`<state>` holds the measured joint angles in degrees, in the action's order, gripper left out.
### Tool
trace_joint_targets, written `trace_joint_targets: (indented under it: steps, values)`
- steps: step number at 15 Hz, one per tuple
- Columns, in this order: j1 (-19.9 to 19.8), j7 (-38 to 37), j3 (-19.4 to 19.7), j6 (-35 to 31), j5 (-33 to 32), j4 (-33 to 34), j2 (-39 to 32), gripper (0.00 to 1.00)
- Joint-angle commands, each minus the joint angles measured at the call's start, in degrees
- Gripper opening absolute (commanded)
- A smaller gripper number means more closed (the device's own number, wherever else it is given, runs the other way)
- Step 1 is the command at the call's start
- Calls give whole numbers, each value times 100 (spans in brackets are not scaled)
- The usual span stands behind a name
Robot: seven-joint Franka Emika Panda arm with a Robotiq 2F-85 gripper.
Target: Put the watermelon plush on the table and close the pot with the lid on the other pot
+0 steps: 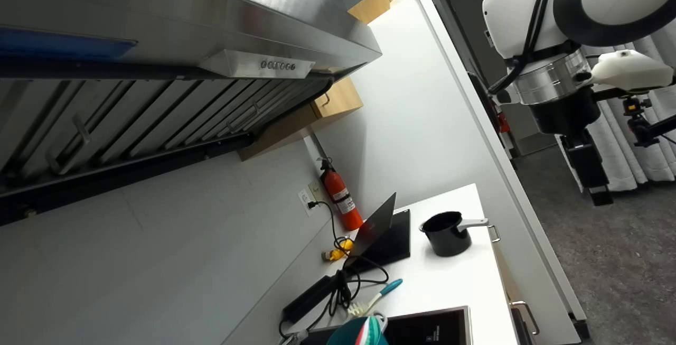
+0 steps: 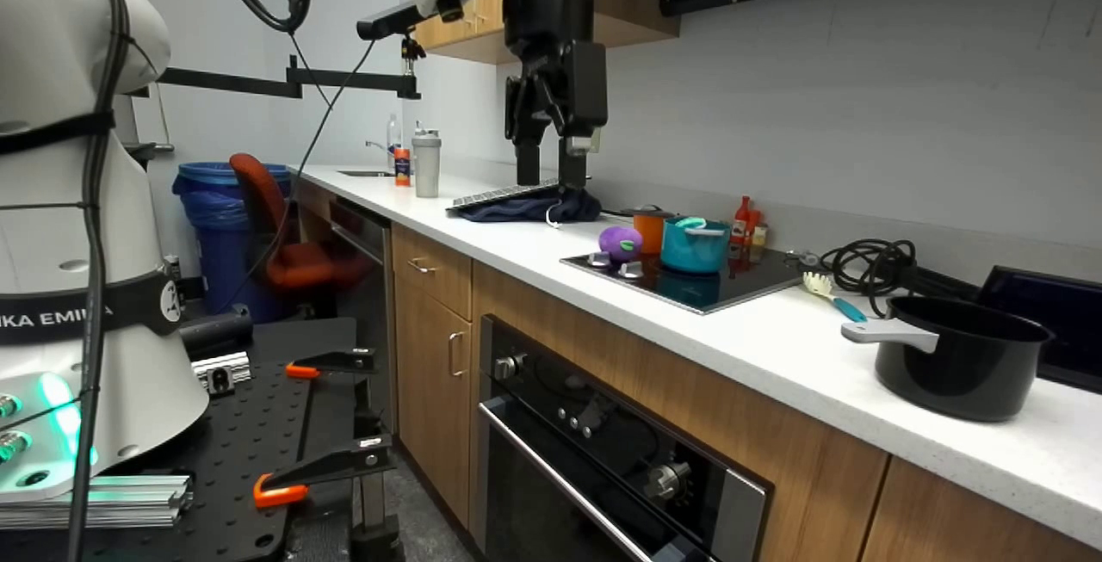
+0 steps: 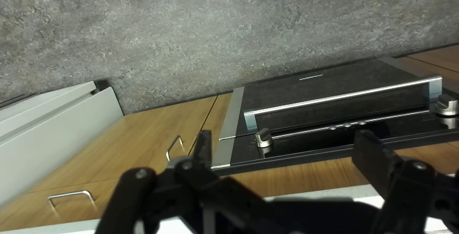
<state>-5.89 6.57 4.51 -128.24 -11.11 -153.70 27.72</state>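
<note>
The watermelon plush (image 1: 368, 332), red, white and green, sits in the teal pot (image 1: 343, 333), cut off at the bottom of an exterior view. In an exterior view the teal pot (image 2: 694, 248) stands on the cooktop, with a bit of green showing at its rim. Behind it is an orange pot (image 2: 649, 235) with a dark lid (image 2: 652, 211) on it. A black pot (image 2: 960, 364) without a lid stands on the white table (image 2: 775, 338). My gripper (image 2: 549, 173) is open and empty, high above the table's height. In the wrist view its fingers (image 3: 283, 141) are wide apart.
A purple toy (image 2: 621, 243) sits by the cooktop (image 2: 732, 291) knobs. A pasta spoon (image 2: 833, 296), coiled cables (image 2: 874, 265) and a dark laptop (image 1: 381, 234) lie near the black pot. A keyboard (image 2: 504, 193) and dark cloth lie farther along. A range hood (image 1: 185, 59) hangs overhead.
</note>
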Motion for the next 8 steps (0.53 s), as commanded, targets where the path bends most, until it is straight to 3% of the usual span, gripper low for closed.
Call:
trace_joint_targets:
  steps: [1,6,7,8]
  values:
    - [462,-521,-545,152,278,447,-350,100]
    - [1044,-1262,-1360,296,633,1393,-1141,100]
    - [926,-901,-1085,43,526,789,-596,100]
    - [1014,-1031,-1198,55,533,914,-715,100]
